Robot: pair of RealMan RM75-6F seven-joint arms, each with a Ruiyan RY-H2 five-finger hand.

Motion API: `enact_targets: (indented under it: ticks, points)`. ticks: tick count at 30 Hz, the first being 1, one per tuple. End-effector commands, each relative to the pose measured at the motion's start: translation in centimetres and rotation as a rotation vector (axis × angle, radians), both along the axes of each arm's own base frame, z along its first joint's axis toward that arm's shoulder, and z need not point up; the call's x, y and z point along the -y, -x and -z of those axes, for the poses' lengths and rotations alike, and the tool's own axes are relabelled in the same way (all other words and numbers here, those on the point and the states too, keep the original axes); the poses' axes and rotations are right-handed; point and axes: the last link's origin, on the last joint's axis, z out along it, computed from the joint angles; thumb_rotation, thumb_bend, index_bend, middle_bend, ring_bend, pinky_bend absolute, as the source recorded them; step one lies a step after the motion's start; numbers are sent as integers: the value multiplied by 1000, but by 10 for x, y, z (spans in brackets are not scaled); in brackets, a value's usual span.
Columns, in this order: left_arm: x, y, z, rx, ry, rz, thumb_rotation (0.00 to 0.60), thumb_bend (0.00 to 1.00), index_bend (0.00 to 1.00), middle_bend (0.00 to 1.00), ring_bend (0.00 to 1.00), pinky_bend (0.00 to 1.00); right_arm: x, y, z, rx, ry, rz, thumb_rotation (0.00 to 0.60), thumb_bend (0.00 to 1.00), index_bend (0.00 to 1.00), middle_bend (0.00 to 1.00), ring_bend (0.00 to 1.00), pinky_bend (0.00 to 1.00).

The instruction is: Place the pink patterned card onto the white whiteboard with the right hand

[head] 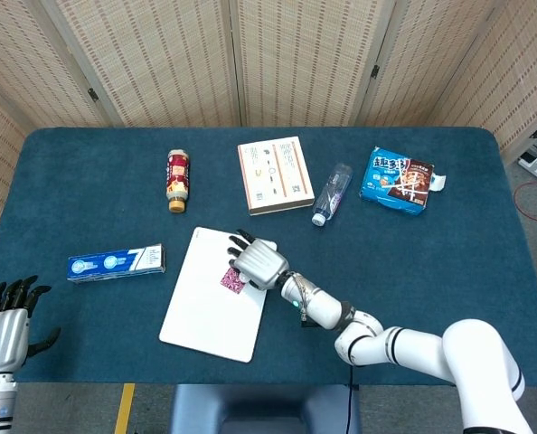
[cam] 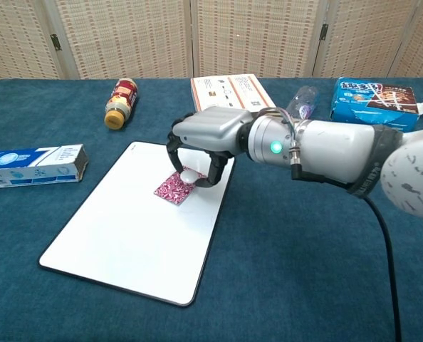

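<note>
While the pink patterned card (cam: pixel 173 190) lies flat on the white whiteboard (cam: pixel 119 235), the right hand (cam: pixel 203 146) arches directly over it, fingers curled down around its far edge; whether they touch it I cannot tell.

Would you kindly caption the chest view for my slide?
Right hand poised over the pink patterned card lying on the whiteboard.

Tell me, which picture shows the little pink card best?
The chest view: the pink card lies flat on the whiteboard, its pattern clear, with the right hand over its far corner. In the head view, the hand hides the far part of the card.
</note>
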Motion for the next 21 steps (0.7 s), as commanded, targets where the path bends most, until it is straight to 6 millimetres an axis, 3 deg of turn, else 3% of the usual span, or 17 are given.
enact_targets:
  ticks: [1,5,8,10,13,16,21]
  points:
    - [1,1,0,0,0,-2,600,286,265,141,115,0,3,-6,6,-12,5,-4,600,368,468,232,58,0]
    - [1,2,0,1,-1,-6,600,286,264,141,115,0,6,-12,11,-16,10,-1,600,369,447,230,49,0]
    - [2,3,0,1,0,-9,600,286,264,141,115,0,7,-15,13,-12,10,0,600,369,375,222,42,0]
    - [2,4,0,2,-3,-11,600,286,264,141,115,0,6,-15,12,-12,7,-3,600,369,239,209,35,0]
    - [1,5,0,1,-1,-13,600,286,264,141,115,0,4,-11,8,-9,7,-7,600,368,113,203,34,0]
    - [0,4,0,3,0,-7,600,286,264,141,115,0,2,-3,-1,-4,18,-6,600,368,101,203,43,0]
    - [-2,3,1,4,1,-1,600,286,263,141,115,0,-3,27,-35,11,72,15,600,369,102,203,43,0]
